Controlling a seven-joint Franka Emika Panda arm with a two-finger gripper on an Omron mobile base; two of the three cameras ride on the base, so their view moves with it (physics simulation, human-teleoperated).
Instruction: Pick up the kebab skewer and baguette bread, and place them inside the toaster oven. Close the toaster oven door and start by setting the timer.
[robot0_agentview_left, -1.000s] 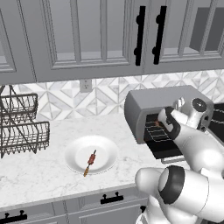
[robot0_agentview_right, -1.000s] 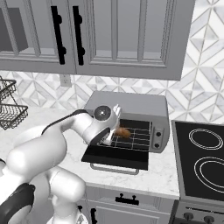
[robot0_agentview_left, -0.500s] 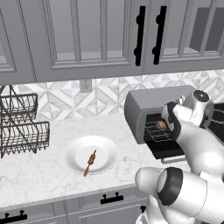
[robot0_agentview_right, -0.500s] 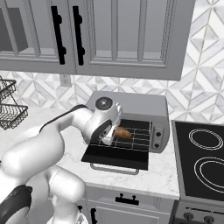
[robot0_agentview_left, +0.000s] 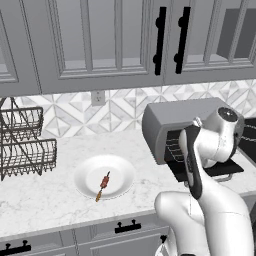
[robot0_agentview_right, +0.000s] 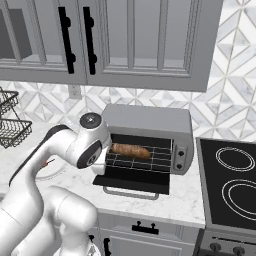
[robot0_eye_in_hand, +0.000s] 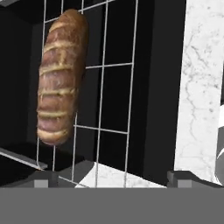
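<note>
You have the baguette (robot0_agentview_right: 131, 150) lying lengthwise on the wire rack (robot0_agentview_right: 150, 159) inside the oven (robot0_agentview_right: 150, 135); in the hand view it (robot0_eye_in_hand: 61, 78) rests free on the rack (robot0_eye_in_hand: 105, 109), with nothing touching it. Your gripper (robot0_eye_in_hand: 113, 178) sits just outside the oven mouth with its jaws spread wide and nothing between them; the two fingertips (robot0_eye_in_hand: 41, 180) stand far apart at the bottom of the hand view, clear of the bread.

The oven door (robot0_agentview_right: 132, 183) is folded down flat in front of the oven, its bar handle at the front edge over the counter (robot0_agentview_right: 187, 197). From the left you see the oven (robot0_agentview_left: 175, 125) partly behind the arm, with the door (robot0_agentview_left: 220, 167) open below it.

The skewer (robot0_agentview_left: 102, 184) is on the white plate (robot0_agentview_left: 85, 172), well apart from the oven, lying at a slant with its stick end toward the plate's front rim. The plate stands on the counter (robot0_agentview_left: 40, 200) between the wire dish rack (robot0_agentview_left: 25, 145) and the oven.

You will find no readable writing or brand mark on the oven, its control strip (robot0_agentview_right: 180, 155), the cabinets (robot0_agentview_right: 135, 40) or the stovetop (robot0_agentview_right: 232, 185).
</note>
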